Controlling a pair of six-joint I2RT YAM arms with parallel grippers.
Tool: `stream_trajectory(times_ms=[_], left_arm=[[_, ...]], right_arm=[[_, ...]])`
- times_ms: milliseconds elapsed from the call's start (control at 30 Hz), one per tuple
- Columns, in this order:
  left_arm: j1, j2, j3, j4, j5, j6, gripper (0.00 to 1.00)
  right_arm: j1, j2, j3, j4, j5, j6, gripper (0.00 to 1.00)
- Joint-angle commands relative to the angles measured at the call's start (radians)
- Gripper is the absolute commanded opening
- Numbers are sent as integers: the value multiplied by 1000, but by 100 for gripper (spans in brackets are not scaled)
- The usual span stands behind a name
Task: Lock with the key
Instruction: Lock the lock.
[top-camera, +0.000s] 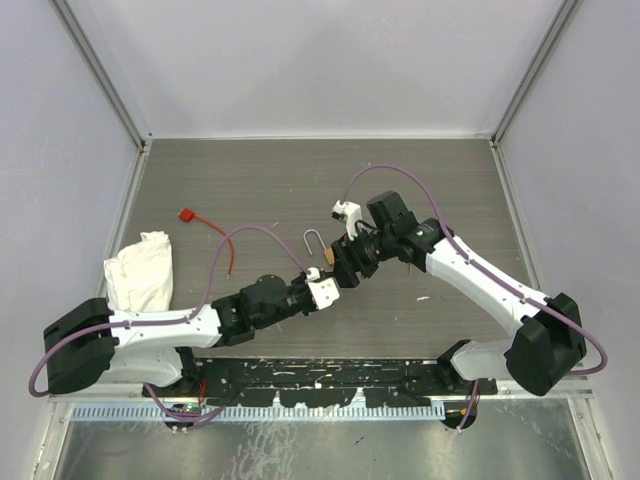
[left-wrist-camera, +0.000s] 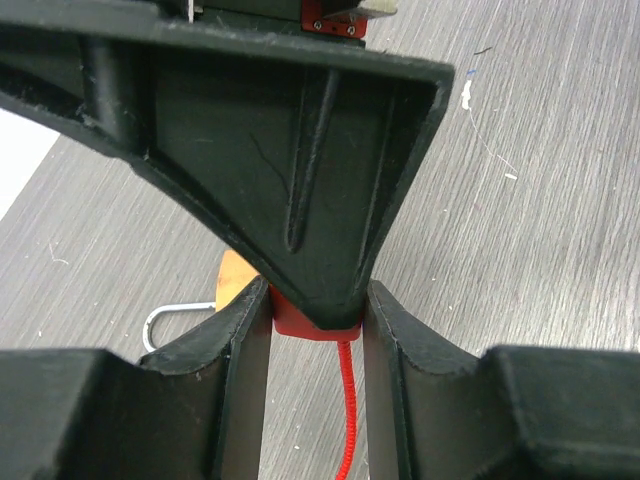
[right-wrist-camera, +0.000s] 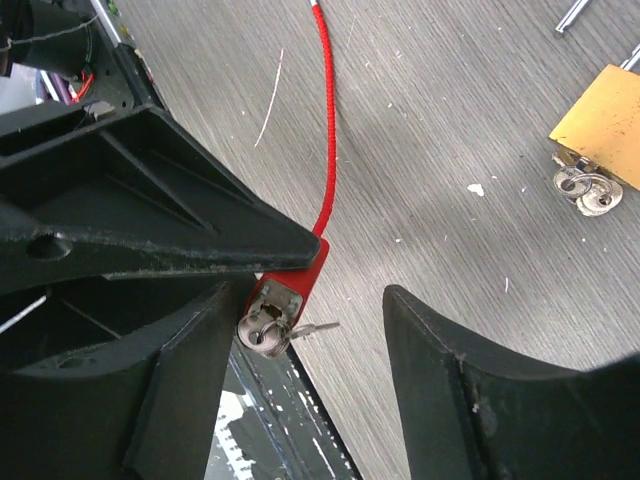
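Note:
My left gripper (left-wrist-camera: 318, 300) is shut on a small red lock body (left-wrist-camera: 296, 318), and a red cord (left-wrist-camera: 346, 400) runs out of it. In the right wrist view the same red lock (right-wrist-camera: 295, 275) shows its metal end face, with the key (right-wrist-camera: 268, 330), a tiny silver bunch on a ring, sticking out of it. My right gripper (right-wrist-camera: 310, 297) is open around that end. The key sits close to its left finger (right-wrist-camera: 190, 380) and far from its right finger (right-wrist-camera: 470, 390). From above, both grippers (top-camera: 335, 275) meet at the table's middle.
A brass padlock (right-wrist-camera: 600, 115) with its own small keys (right-wrist-camera: 585, 192) lies on the table just beyond, its silver shackle (top-camera: 313, 242) open. A white cloth (top-camera: 145, 270) lies at the left. A red cord with a red tab (top-camera: 186, 214) lies nearby. The table's middle is directly below the lock.

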Motion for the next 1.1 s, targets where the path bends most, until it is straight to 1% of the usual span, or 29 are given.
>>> stream_trajectory(times_ms=[0,133,367,433,500,633,667,700,800,900,1000,1067], left_arm=[[-6,10,59,86,-22,-19,0],[-7,26,76,87,-36,-46,0],[-9,49,100,79,-79,-100,0],[-9,51,103,72,-84,-110,0],[-9,46,104,61,-86,-119,3],[-9,14,88,45,-80,-143,23],[-9,1,79,45,-75,-151,30],[-9,-14,67,44,-70,-161,39],[-9,-70,17,53,-53,-196,56],[-10,-136,-62,118,-21,-235,75],[-9,-204,-147,166,6,-265,84],[-9,-248,-174,167,26,-270,86]], right_arm=[[8,17,35,62,27,53,62],[13,31,43,73,38,67,51],[17,29,44,68,53,60,24],[17,25,43,68,52,57,15],[17,16,41,69,45,54,10],[8,-2,26,86,2,46,3],[0,-8,21,94,-15,45,3],[-8,-13,15,102,-35,44,2],[-28,-37,-10,132,-100,27,1],[-46,-78,-54,175,-166,9,1],[-69,-115,-101,208,-223,-3,1],[-90,-135,-115,217,-267,-14,1]])
